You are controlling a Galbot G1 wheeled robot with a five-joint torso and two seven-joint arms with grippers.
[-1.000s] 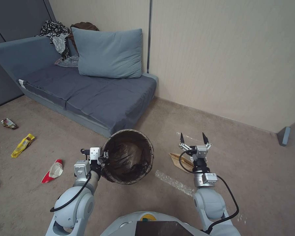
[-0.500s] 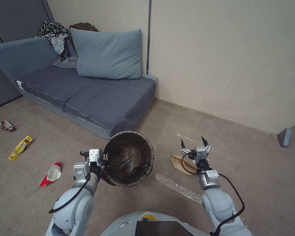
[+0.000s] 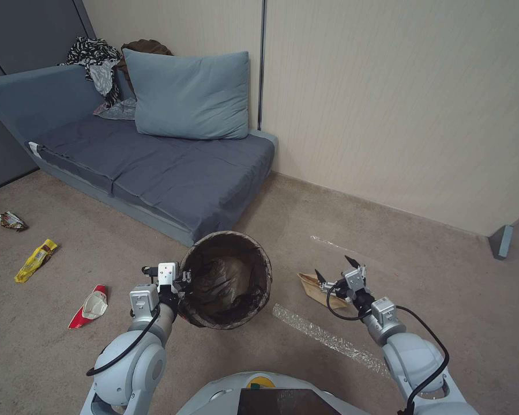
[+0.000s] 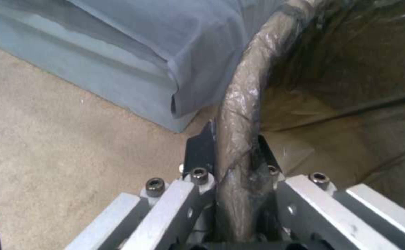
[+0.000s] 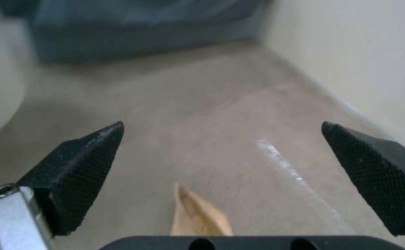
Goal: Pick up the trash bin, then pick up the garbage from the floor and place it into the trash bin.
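Left gripper [image 3: 181, 280] pinches trash bin [image 3: 228, 279] rim beside sofa [image 3: 155, 167]; right gripper [image 3: 334, 272] spread over paper tray [image 3: 317, 288].

Beige carpeted floor [image 3: 438, 288], tan folded paper tray [image 3: 317, 288] near the wall, yellow snack wrapper [image 3: 36, 259], crushed red-and-white paper cup [image 3: 91, 305], grey-blue sofa [image 3: 155, 167] in the corner
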